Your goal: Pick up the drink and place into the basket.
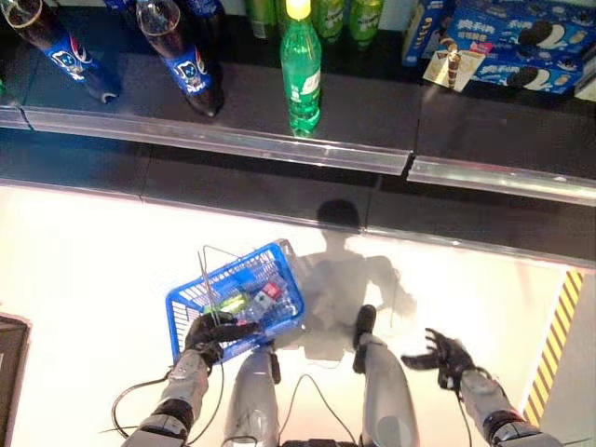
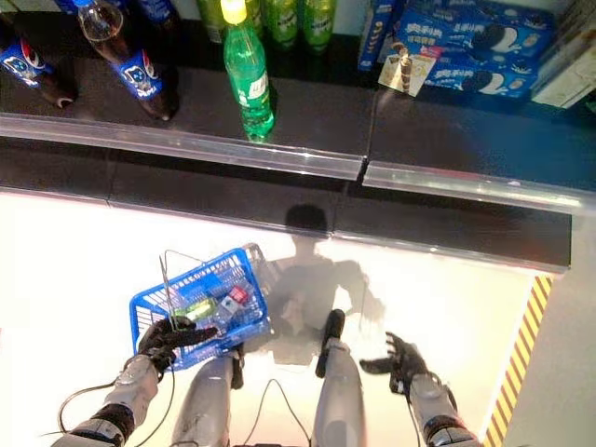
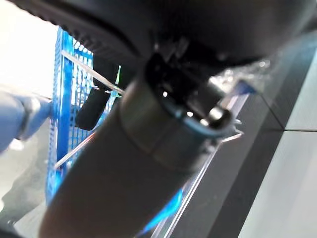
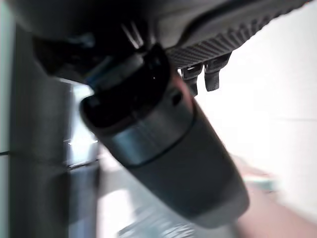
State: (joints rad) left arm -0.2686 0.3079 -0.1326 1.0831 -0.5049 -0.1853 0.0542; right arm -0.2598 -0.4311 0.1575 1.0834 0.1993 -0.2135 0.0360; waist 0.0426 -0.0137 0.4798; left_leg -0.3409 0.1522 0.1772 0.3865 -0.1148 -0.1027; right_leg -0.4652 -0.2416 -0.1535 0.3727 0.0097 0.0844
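Note:
A green soda bottle (image 1: 301, 70) with a yellow cap stands upright near the front of the dark shelf (image 1: 372, 112), far ahead of both hands. Low on my left hangs a blue wire basket (image 1: 186, 296) with several small packets in it. My left hand (image 1: 216, 333) is curled round the basket's wire handle at its near rim; the left wrist view shows the blue mesh (image 3: 67, 99) and the wire past the thumb. At the lower right my right hand (image 1: 445, 357) is open, fingers spread, holding nothing.
Two cola bottles (image 1: 182, 51) stand on the shelf to the left, and more green bottles (image 1: 335, 14) at the back. Blue cookie boxes (image 1: 521, 42) fill the shelf's right. A clear rail (image 1: 233, 140) edges the shelf. Yellow-black tape (image 1: 554, 345) marks the floor at right.

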